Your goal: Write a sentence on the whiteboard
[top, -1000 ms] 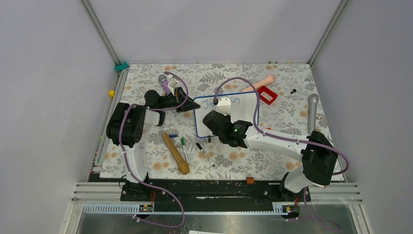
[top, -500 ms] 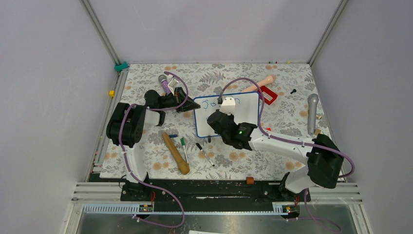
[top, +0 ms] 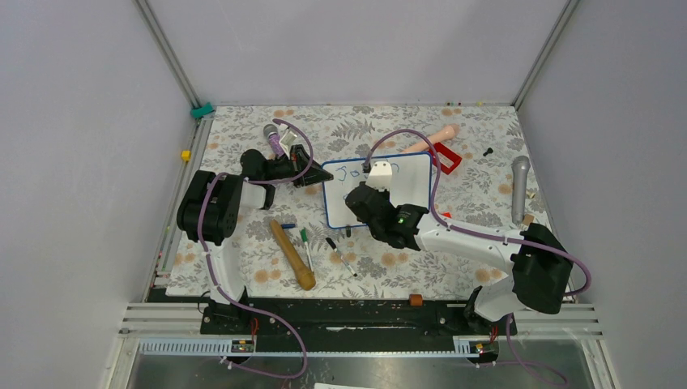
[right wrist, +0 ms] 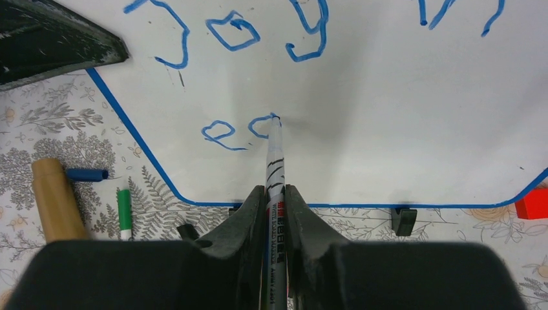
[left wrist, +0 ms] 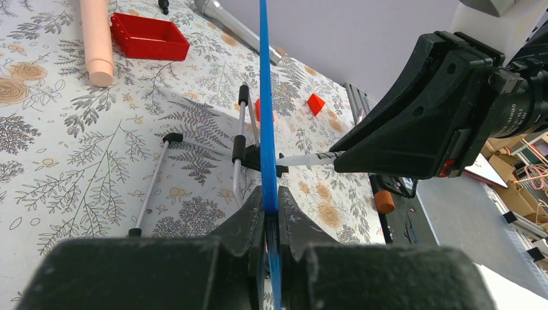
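Floral tablecloth (top: 243, 267) under everything, plain grey walls around. Whiteboard (top: 409, 174) near the middle of the cloth, propped up on two small black feet, wire stand behind it in the left wrist view. Blue frame seen edge-on there (left wrist: 265, 97).

Left gripper (left wrist: 271, 200) at the board's left edge, fingers pinched tight on the blue frame. Same gripper visible from above, touching the frame's left side (top: 312, 180).

Right gripper (right wrist: 274, 194) in front of the board face, fingers clamped on a marker (right wrist: 274, 161). Marker tip touching the white surface at the second letter of the lower line. Tip also seen from the side, meeting the board (left wrist: 304, 159).

Blue sentence (right wrist: 239, 32) unfinished: "Joy" on the top line, more strokes further right cut off by the picture edge, then "e" and a partly drawn letter below.

Loose things on the cloth:
- wooden stick (top: 293, 255) left of the board, near edge
- green marker (top: 305, 241) just beside the stick
- blue cap (right wrist: 86, 174) beside the stick's far end
- black pen (top: 340, 253) in front of the board
- red box (top: 444, 157) behind the board's right corner
- peach cylinder (top: 437, 136) just beyond the red box
- microphone (top: 519, 188) well off to the right
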You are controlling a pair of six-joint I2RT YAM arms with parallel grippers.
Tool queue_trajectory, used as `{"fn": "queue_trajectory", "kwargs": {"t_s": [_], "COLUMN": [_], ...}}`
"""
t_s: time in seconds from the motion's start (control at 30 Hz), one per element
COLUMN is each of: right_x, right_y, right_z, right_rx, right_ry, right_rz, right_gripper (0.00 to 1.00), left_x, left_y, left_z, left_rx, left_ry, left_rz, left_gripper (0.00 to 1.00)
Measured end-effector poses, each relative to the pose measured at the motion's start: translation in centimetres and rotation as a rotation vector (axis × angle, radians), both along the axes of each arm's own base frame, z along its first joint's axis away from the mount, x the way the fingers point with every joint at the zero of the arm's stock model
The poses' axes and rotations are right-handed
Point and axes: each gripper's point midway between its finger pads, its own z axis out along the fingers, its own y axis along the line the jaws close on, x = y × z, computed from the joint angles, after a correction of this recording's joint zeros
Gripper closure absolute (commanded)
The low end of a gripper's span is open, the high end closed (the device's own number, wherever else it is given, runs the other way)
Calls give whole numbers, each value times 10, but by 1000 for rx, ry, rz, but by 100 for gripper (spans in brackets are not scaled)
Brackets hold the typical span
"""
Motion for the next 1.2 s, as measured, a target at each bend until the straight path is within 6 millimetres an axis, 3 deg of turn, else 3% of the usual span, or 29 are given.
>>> {"fn": "queue_trajectory", "kwargs": {"t_s": [0.67,0.97,1.2], "right_x": [-5,-17,-15], "right_y": [-6,-34,-26], "right_z": [-12,-16,-7], "right_rx": [-45,58,135], "right_ry": [76,14,-30], "right_rz": [-40,-42,-15], "right_gripper": [100,100,100], "left_x": [0,0,0], "left_y": [0,0,0], "left_z": [0,0,0], "left_rx": [0,0,0], "left_ry": [0,-5,-5], "left_rz": [1,0,0], "left_gripper": [100,100,100]}}
